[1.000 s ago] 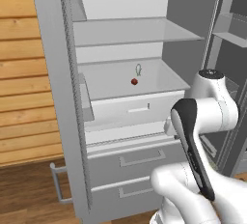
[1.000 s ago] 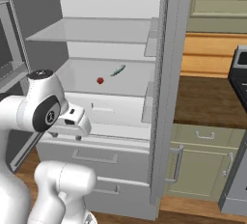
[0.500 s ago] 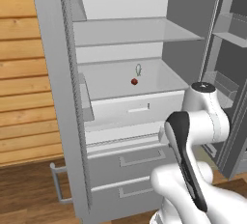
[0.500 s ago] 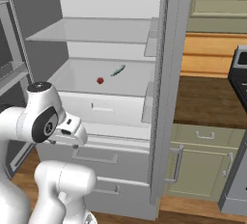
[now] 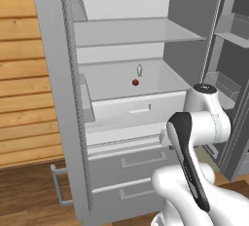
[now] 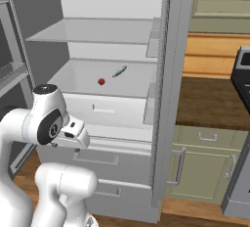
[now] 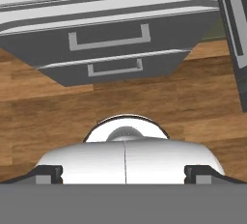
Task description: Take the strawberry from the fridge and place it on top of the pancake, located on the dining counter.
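The fridge [image 5: 53, 74] stands open, its white inside lit. The strawberry [image 5: 135, 82] [image 6: 101, 81], a tiny dark red fruit, lies on the lower glass shelf above a white drawer. My gripper [image 7: 123, 175] points down at the floor, low in front of the fridge's grey bottom drawers [image 7: 108, 39]. It is open, the fingertips [image 7: 48, 175] set wide apart with nothing between them. The hand [image 6: 73, 134] hangs below and in front of the strawberry, well apart from it. The pancake and the dining counter are out of view.
A slim pale green object [image 5: 139, 69] [image 6: 118, 71] lies just behind the strawberry. The fridge's open doors flank the arm, one with bins [image 5: 228, 79]. Green cabinets [image 6: 205, 167] under a brown worktop and a dark stove [image 6: 242, 74] stand to the right. A wooden wall [image 5: 19, 74] rises at the left.
The arm has sunk and folded in front of the fridge, carrying the hand lower toward the drawers. The strawberry has not moved. The gripper stays open.
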You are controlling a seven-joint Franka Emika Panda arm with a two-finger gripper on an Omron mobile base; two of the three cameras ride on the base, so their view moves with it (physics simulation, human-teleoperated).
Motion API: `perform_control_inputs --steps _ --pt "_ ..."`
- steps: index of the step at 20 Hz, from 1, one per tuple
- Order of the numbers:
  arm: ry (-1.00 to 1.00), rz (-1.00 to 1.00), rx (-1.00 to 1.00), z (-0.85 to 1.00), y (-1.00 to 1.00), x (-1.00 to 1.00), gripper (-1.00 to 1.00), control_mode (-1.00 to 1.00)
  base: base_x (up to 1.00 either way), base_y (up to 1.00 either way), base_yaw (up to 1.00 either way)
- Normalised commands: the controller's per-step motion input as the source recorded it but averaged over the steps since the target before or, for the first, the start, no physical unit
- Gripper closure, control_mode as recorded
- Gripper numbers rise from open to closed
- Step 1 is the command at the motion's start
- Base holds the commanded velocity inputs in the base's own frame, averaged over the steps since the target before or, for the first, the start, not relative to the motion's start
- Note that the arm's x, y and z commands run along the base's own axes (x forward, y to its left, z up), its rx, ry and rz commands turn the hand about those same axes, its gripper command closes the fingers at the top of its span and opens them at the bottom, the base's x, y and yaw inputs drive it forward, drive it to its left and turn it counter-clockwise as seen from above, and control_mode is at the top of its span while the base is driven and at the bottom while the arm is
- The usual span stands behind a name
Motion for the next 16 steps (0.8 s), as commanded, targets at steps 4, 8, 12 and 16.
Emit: perform_control_inputs --steps 4,8,12,16 --pt "0.0 0.0 0.0 0.0 0.0 0.0 -1.0 -1.0 0.0 0.0 0.0" --pt "0.0 0.0 0.0 0.0 0.0 0.0 -1.0 -1.0 0.0 0.0 0.0" --pt "0.0 0.0 0.0 0.0 0.01 0.0 -1.0 1.0 0.25 0.01 0.01" --pt "0.0 0.0 0.0 0.0 0.0 0.0 -1.0 1.0 0.59 0.06 0.04"
